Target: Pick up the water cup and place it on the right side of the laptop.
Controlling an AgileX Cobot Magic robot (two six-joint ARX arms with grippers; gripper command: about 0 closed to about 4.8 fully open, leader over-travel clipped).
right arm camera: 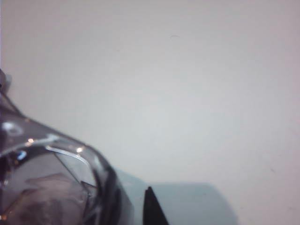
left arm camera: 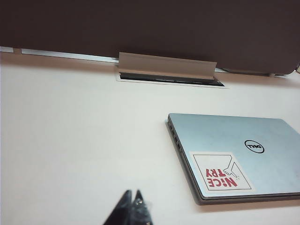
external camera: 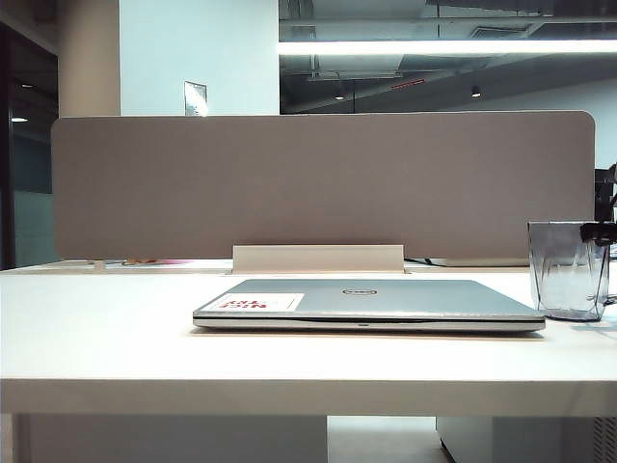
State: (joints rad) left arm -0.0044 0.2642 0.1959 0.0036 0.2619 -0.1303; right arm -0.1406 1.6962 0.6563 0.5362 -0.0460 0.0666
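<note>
The water cup (external camera: pixel 569 270), a see-through grey-blue faceted mug, stands upright on the white table just right of the laptop (external camera: pixel 366 301), a closed silver Dell with a red-print sticker. My right gripper (external camera: pixel 603 231) is low at the cup on its right side. In the right wrist view the cup (right arm camera: pixel 47 187) fills one corner. One dark finger (right arm camera: pixel 151 208) stands outside the wall with a gap to it, the other shows dimly through the plastic, so the gripper (right arm camera: pixel 130 199) is open astride the wall. My left gripper (left arm camera: pixel 132 194) is shut and empty, hovering near the laptop (left arm camera: pixel 234 154).
A grey divider panel (external camera: pixel 318 183) runs along the back of the table. A raised cable-slot flap (external camera: pixel 318 258) sits behind the laptop. The table's front edge (external camera: pixel 308 381) is close to the camera. The cup stands near the right border of the exterior view.
</note>
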